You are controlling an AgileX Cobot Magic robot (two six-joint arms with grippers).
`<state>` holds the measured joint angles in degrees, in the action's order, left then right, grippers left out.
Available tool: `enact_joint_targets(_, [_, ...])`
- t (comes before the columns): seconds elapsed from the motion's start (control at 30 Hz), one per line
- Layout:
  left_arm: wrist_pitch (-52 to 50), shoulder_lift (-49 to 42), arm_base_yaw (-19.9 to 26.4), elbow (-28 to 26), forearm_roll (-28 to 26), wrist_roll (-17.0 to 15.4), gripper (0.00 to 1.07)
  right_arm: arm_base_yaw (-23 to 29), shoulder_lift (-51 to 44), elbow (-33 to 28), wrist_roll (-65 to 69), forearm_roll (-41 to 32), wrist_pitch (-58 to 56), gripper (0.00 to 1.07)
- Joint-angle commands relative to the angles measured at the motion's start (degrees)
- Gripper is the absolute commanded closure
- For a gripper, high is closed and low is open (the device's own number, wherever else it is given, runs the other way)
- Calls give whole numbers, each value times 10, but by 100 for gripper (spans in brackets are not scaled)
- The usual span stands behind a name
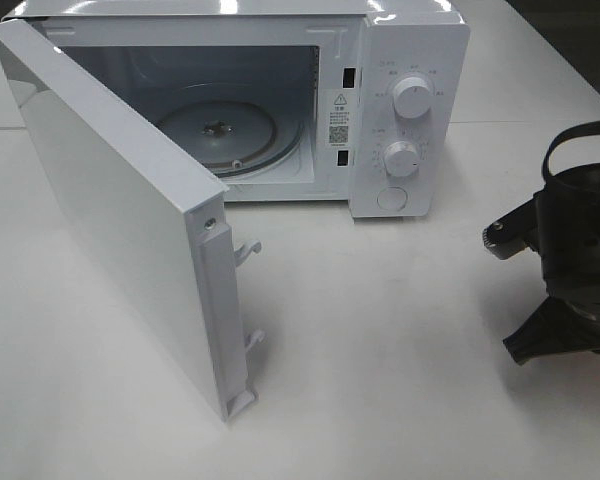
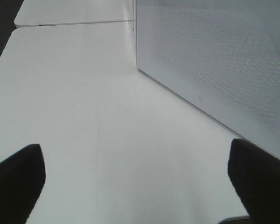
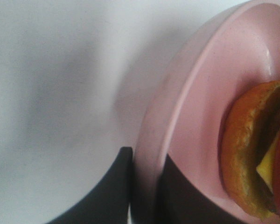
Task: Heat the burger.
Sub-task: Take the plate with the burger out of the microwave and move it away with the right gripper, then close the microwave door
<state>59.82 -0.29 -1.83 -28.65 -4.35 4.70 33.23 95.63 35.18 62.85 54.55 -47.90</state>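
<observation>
In the right wrist view the burger (image 3: 252, 154), with its orange-brown bun and a yellow cheese edge, lies in a pink dish (image 3: 200, 93) that is lifted and tilted. My right gripper (image 3: 144, 191) is shut on the dish's rim, one finger inside and one outside. The exterior view shows the right arm (image 1: 570, 270) at the right edge, with a sliver of the dish below its fingers; the burger is out of sight there. My left gripper (image 2: 137, 179) is open and empty, low over the table beside the microwave door (image 2: 214, 60).
The white microwave (image 1: 410, 100) stands at the back, with its door (image 1: 110, 210) swung wide open toward the front left. Its glass turntable (image 1: 230, 130) is bare. White table (image 1: 380, 350) lies between the microwave and the right arm.
</observation>
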Motion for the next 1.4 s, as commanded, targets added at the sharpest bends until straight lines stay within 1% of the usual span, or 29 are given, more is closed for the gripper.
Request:
enact_joint_targets(0.03, [-5, -13, 2, 1, -2, 0, 7, -1, 16, 2, 26, 38, -29, 103])
enact_joint_targets(0.23, [-5, -13, 2, 1, -2, 0, 7, -1, 47, -14, 68, 43, 23, 102])
enact_joint_targets(0.53, [-5, -13, 2, 1, -2, 0, 7, -1, 89, -14, 96, 43, 23, 98])
enact_joint_targets(0.6, [-5, -13, 2, 1, -2, 0, 7, -1, 90, -14, 99, 42, 23, 93])
enact_joint_targets(0.63, [-5, -13, 2, 1, -2, 0, 7, -1, 90, -14, 99, 42, 23, 93])
enact_joint_targets(0.7, [-5, -13, 2, 1, -2, 0, 7, -1, 90, -14, 98, 41, 23, 79])
enact_joint_targets(0.73, [-5, -13, 2, 1, -2, 0, 7, -1, 90, -14, 98, 41, 23, 79])
enact_joint_targets(0.77, [-5, -13, 2, 1, -2, 0, 7, -1, 90, -14, 98, 38, 23, 74])
enact_joint_targets(0.8, [-5, -13, 2, 1, -2, 0, 7, -1, 90, -14, 98, 38, 23, 74])
enact_joint_targets(0.87, [-5, -13, 2, 1, -2, 0, 7, -1, 90, -13, 90, 23, 23, 58])
enact_joint_targets(0.97, [-5, -13, 2, 1, -2, 0, 7, -1, 89, -13, 87, 22, 23, 55])
enact_joint_targets(1.0, [-5, -13, 2, 1, -2, 0, 7, -1, 82, -13, 83, 16, 23, 51])
enact_joint_targets(1.03, [-5, -13, 2, 1, -2, 0, 7, -1, 66, -13, 82, 11, 23, 51])
enact_joint_targets(1.1, [-5, -13, 2, 1, -2, 0, 7, -1, 57, -13, 79, 11, 25, 51])
enact_joint_targets(1.13, [-5, -13, 2, 1, -2, 0, 7, -1, 30, -13, 68, 9, 25, 51])
enact_joint_targets(1.23, [-5, -13, 2, 1, -2, 0, 7, -1, 19, -13, 62, 7, 25, 51])
enact_joint_targets(1.3, [-5, -13, 2, 1, -2, 0, 7, -1, -36, -13, 15, -24, 25, 51])
enact_joint_targets(1.33, [-5, -13, 2, 1, -2, 0, 7, -1, -36, -13, 15, -24, 25, 51])
enact_joint_targets(1.4, [-5, -13, 2, 1, -2, 0, 7, -1, -72, -13, -33, -58, 25, 51])
